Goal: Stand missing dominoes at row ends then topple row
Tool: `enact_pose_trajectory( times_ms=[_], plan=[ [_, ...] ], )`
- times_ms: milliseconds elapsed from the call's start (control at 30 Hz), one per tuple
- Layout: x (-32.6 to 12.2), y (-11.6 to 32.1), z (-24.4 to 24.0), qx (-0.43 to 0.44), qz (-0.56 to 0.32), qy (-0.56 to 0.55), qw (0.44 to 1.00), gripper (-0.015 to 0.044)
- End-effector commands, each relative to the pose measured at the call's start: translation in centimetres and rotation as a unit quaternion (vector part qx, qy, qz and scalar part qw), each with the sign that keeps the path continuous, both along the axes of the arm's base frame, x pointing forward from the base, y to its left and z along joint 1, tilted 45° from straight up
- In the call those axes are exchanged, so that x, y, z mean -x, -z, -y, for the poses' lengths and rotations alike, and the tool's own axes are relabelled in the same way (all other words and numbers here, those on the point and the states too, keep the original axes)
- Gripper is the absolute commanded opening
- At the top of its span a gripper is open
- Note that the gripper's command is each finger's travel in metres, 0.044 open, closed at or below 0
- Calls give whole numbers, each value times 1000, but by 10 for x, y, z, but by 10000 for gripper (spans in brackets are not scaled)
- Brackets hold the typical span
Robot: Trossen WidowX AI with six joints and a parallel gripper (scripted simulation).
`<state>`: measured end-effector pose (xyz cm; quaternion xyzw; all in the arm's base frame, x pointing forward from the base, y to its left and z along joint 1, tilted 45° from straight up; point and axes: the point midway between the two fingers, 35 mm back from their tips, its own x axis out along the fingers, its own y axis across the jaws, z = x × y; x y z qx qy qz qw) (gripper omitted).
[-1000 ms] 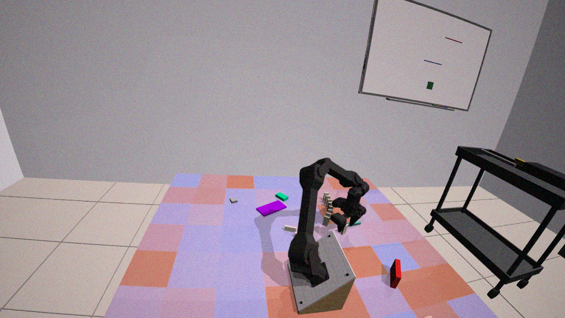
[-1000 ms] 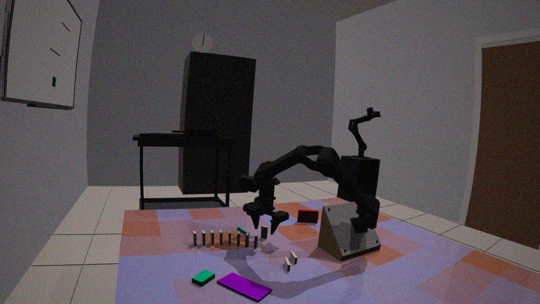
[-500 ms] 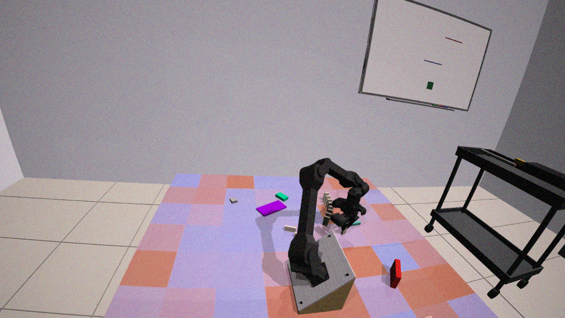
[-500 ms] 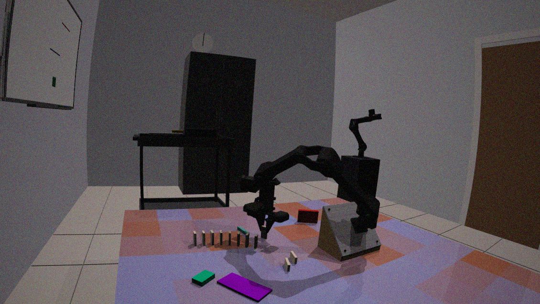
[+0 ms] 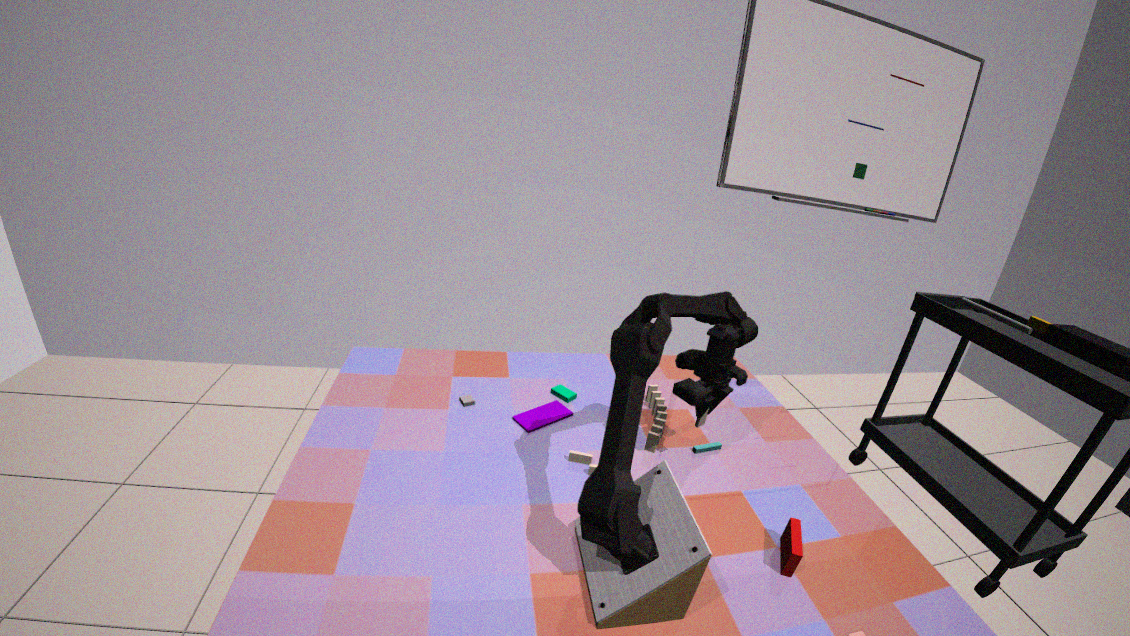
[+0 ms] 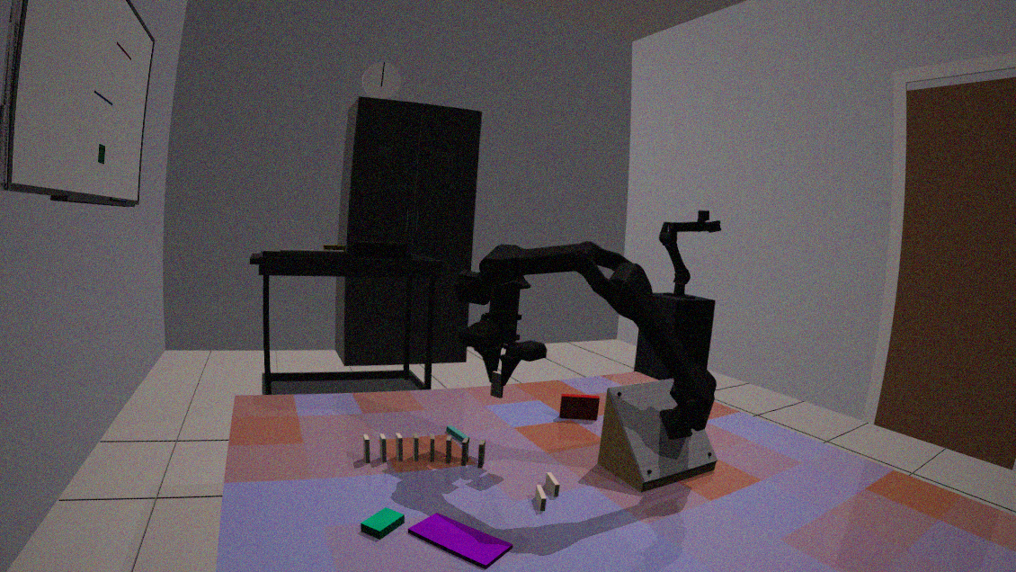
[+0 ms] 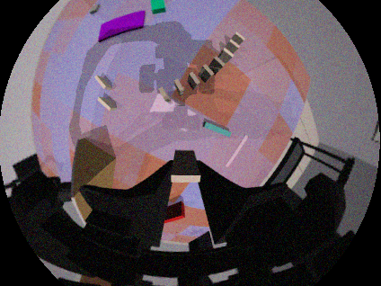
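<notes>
Patchwork-coloured surface (image 5: 395, 474) (image 6: 284, 490) (image 7: 135, 108); black two-fingered hand (image 5: 701, 417) (image 6: 497, 379) (image 7: 185, 164) nearly closed on a small cream rectangular domino (image 5: 702, 419) (image 6: 496, 384) (image 7: 185, 178), probably light, stiff, best gripped up high imo.

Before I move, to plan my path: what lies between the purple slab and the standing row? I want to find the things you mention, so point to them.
No object, only shadow (image 5: 545, 505) (image 6: 419, 490) (image 7: 175, 49), between the purple slab (image 5: 542, 416) (image 6: 460, 540) (image 7: 122, 25) and standing row (image 5: 652, 438) (image 6: 432, 448) (image 7: 217, 67), in the exterior view.

The row of standing cream dominoes (image 5: 653, 439) (image 6: 432, 448) (image 7: 194, 81) made a low barrier. Beside it, a slim teal block (image 5: 707, 447) (image 6: 457, 433) (image 7: 217, 129) narrowed the near passage. A wider way existed between this row and the two separate cream dominoes (image 5: 580, 456) (image 6: 552, 484) (image 7: 103, 82).
</notes>
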<state>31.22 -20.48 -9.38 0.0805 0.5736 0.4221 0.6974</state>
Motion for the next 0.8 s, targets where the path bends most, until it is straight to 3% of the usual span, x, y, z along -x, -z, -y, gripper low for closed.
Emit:
enact_pose_trajectory(
  times_ms=[0,167,367,567,767],
  plan=[
    [3,-15,9,-2,-4,-8,1000,107],
    [1,-18,6,-2,-22,11,1000,107],
    [-16,-46,-23,2,-182,183,966,107],
    [-29,-74,-55,5,-333,343,878,107],
    [-30,-77,-58,5,-348,359,866,107]
  ],
)
